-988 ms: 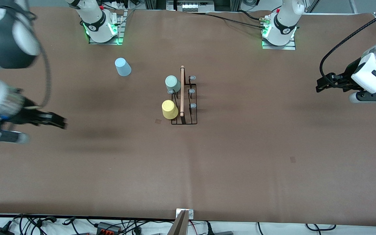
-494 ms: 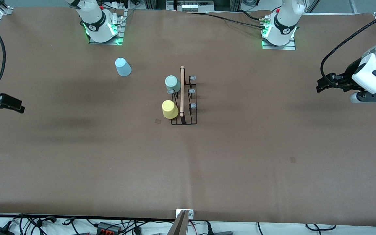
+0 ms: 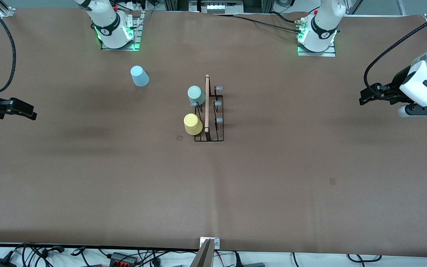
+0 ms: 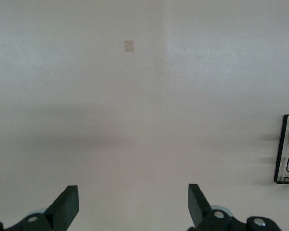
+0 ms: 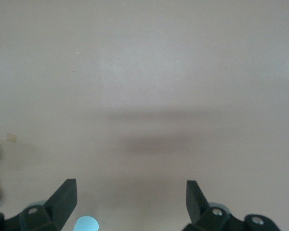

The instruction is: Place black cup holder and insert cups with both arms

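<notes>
The black cup holder [image 3: 209, 111] stands at mid-table, its wooden rod on top. A mint-green cup [image 3: 195, 95] and a yellow cup [image 3: 192, 124] sit upside down on its side toward the right arm's end. A light blue cup [image 3: 139, 76] stands upside down on the table, farther from the front camera, near the right arm's base. My right gripper [image 3: 30, 113] hangs open and empty over the table's right-arm end; its wrist view shows the blue cup [image 5: 86, 224]. My left gripper [image 3: 363, 97] waits open and empty over the left-arm end; the holder's corner [image 4: 286, 149] shows in its view.
Both arm bases [image 3: 115, 31] [image 3: 317, 37] stand along the table's edge farthest from the front camera. Small tape marks [image 3: 179, 137] [image 3: 332, 181] lie on the brown table cover. Cables [image 3: 124, 257] run below the edge nearest the camera.
The right arm has drawn back from the table's middle toward its own end, and its gripper now sits near the edge. The left arm, the holder and the cups have not moved.
</notes>
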